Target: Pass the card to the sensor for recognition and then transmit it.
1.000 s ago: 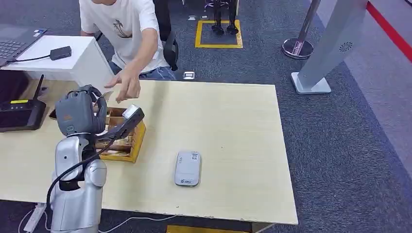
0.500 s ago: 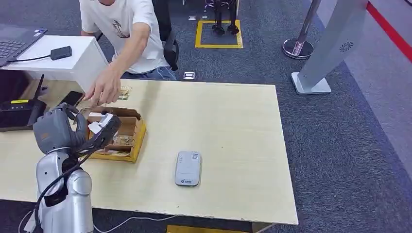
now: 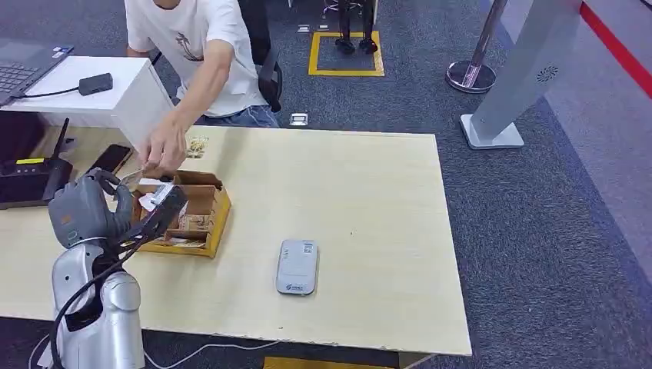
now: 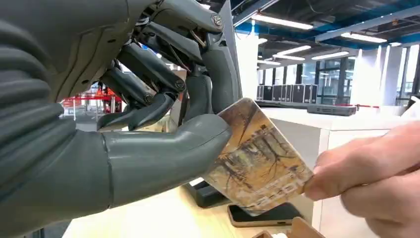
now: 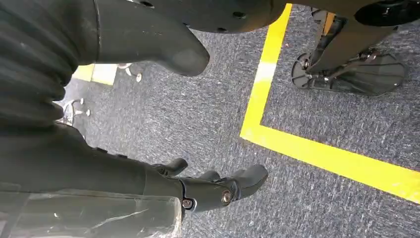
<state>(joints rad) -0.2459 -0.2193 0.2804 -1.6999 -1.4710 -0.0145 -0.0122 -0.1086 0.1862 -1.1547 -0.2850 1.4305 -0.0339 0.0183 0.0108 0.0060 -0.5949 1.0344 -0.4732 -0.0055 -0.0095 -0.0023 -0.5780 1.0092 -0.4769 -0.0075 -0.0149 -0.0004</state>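
Note:
A card [image 4: 257, 158] with a brownish picture is pinched between my left hand's thumb [image 4: 163, 158] and its darker fingers. A person's fingers [image 4: 366, 173] grip the card's other end. In the head view my left hand [image 3: 92, 204] is raised at the table's left side, beside a wooden card box [image 3: 192, 219], and the person's hand [image 3: 161, 150] reaches over to it. The grey sensor [image 3: 297, 267] lies flat near the table's front edge, well to the right of my left hand. My right hand [image 5: 213, 188] hangs over the carpet with its fingers apart and holds nothing.
A seated person in a white shirt [image 3: 196, 46] leans over the table's far edge. A phone [image 3: 111, 157] and a black device [image 3: 31, 183] lie at the far left. A laptop [image 3: 23, 69] sits on a white desk. The pale table [image 3: 369, 200] stretches bare to the right.
My left hand has drawn back to the left and lowered from over the box. The person's hand has moved left and down to meet it and has taken hold of the card's end.

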